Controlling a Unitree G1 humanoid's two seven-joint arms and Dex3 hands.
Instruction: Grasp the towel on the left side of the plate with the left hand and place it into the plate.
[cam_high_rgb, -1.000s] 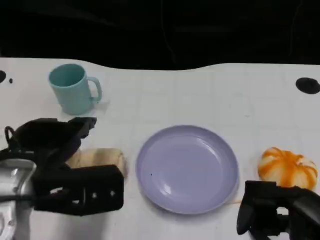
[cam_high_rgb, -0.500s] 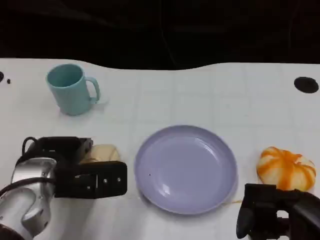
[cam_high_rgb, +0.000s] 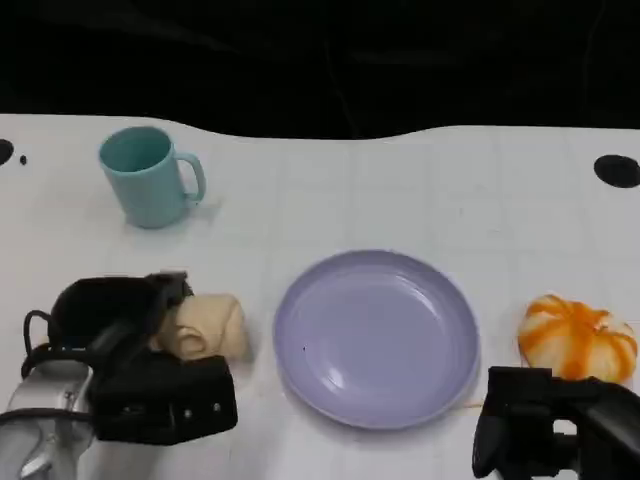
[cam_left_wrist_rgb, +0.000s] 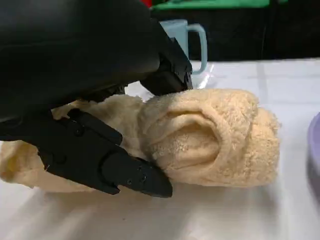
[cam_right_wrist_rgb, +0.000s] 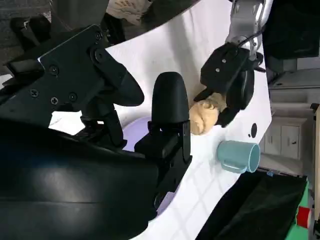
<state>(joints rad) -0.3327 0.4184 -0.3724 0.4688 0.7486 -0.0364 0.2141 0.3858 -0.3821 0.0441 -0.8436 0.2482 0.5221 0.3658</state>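
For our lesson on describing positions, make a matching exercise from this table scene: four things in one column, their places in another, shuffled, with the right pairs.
Things:
1. towel
2. mug
3. pumpkin
4. plate

Places:
A. far left of the table
B. right of the plate
C. middle of the table
D. in the left hand's fingers

Pairs: 1-D, 2-A, 3-B, 4-C

You are looking at a teal mug (cam_high_rgb: 148, 176) standing upright at the far left of the white table (cam_high_rgb: 400, 190), its handle pointing right. An orange-and-white striped pumpkin-shaped object (cam_high_rgb: 576, 336) is sitting near the right edge. A black round mark (cam_high_rgb: 616, 170) is showing at the far right.
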